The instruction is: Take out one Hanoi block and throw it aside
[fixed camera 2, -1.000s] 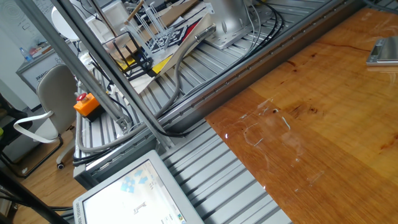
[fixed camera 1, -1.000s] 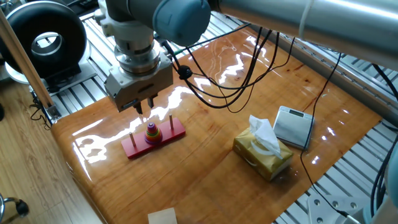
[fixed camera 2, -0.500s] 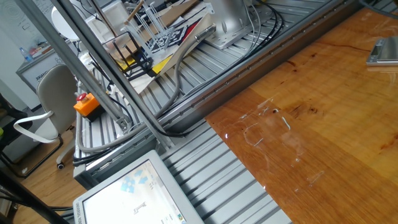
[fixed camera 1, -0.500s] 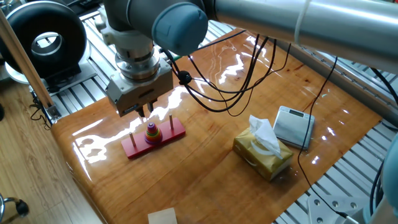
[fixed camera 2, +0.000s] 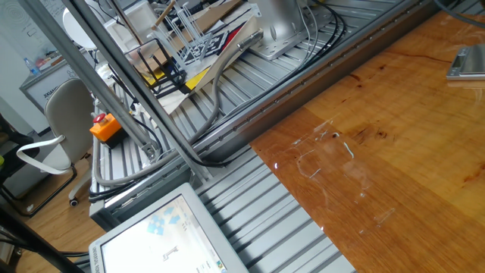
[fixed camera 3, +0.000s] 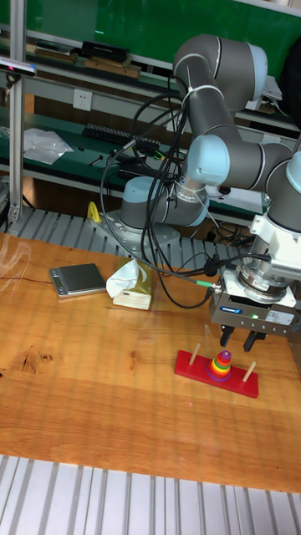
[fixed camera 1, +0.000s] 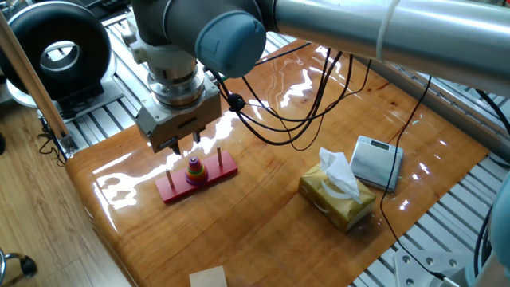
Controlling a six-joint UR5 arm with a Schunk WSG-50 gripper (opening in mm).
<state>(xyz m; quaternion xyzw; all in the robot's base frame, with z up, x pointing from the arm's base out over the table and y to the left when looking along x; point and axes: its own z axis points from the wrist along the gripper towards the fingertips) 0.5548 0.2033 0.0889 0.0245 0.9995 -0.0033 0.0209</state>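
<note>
A flat red three-peg base [fixed camera 1: 215, 171] lies on the wooden table, with a stack of coloured rings [fixed camera 1: 194, 171] on its middle peg. The Hanoi block [fixed camera 3: 223, 355], a tiny purple ring, tops the stack. My gripper [fixed camera 1: 186, 145] hangs just above the stack, open, with nothing between its fingers. In the tall fixed view the gripper [fixed camera 3: 238, 340] stands a little above the rings and slightly to their right, over the red base [fixed camera 3: 191, 365]. The other fixed view shows neither the gripper nor the rings.
A yellow tissue box [fixed camera 1: 336, 195] and a grey scale [fixed camera 1: 375, 163] sit to the right of the base. Black cables [fixed camera 1: 303, 119] hang from the arm over the table. Grooved metal rails [fixed camera 2: 250, 212] border the wooden table [fixed camera 2: 394, 152].
My gripper has sunk a little toward the ring stack and stays open. The rings and base have not moved.
</note>
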